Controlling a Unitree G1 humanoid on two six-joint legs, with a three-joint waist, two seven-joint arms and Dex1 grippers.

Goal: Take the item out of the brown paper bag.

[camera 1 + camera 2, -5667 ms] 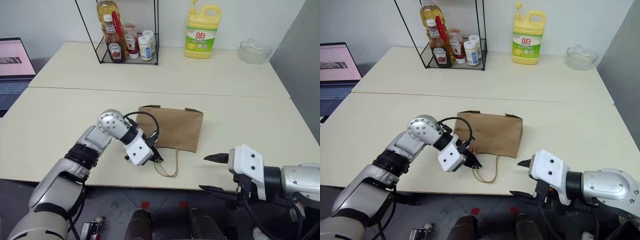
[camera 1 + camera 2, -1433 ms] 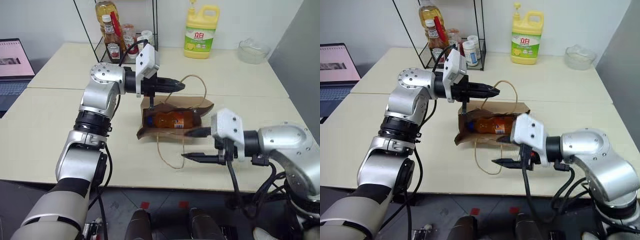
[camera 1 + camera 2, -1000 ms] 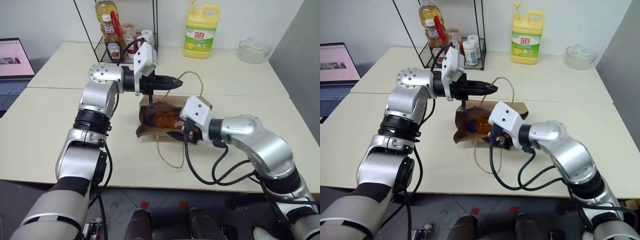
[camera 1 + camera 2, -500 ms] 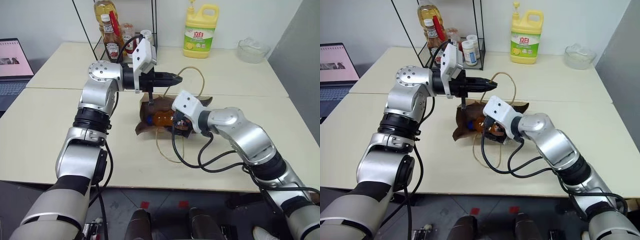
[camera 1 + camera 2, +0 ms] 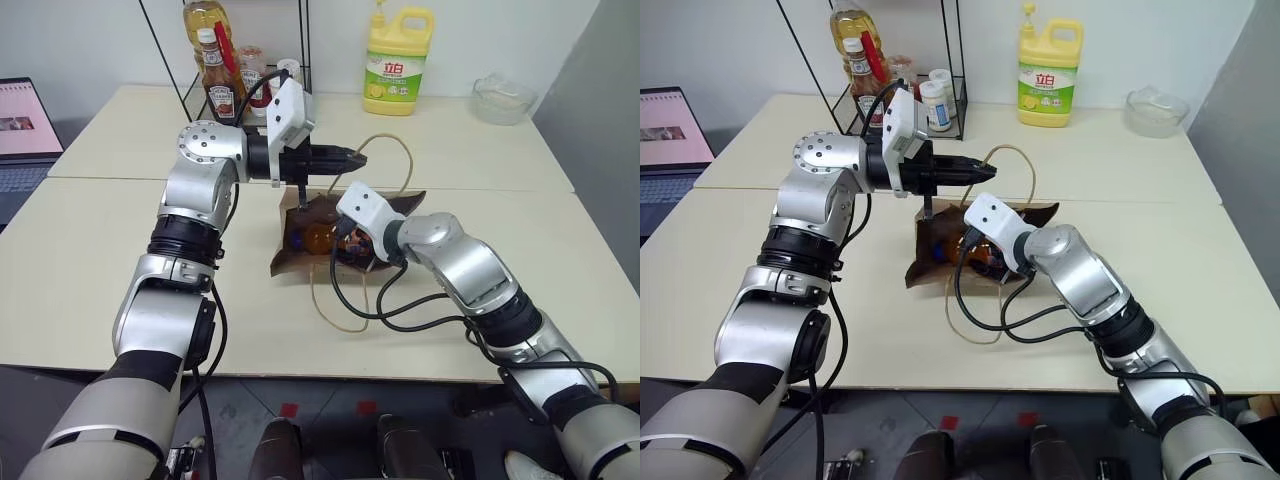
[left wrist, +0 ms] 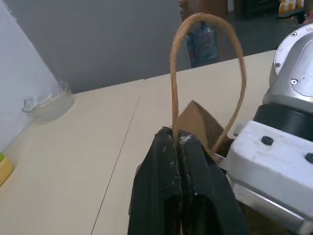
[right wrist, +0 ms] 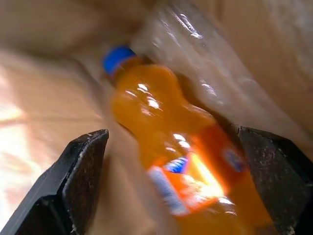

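Left gripper (image 5: 352, 157) clenches a cord handle (image 6: 205, 58), holding the brown paper bag (image 5: 290, 255) open. Right gripper (image 7: 176, 181), spread wide, straddles the orange bottle (image 7: 181, 156) inside, cap toward eleven o'clock. Closing off-centre could squirt it deeper.

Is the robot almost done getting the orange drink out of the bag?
Partway. Done: the left gripper is shut on a cord handle, holding the brown paper bag open. In hand: the right gripper is inside, fingers open either side of the bottle. Left: grip it and pull it out.
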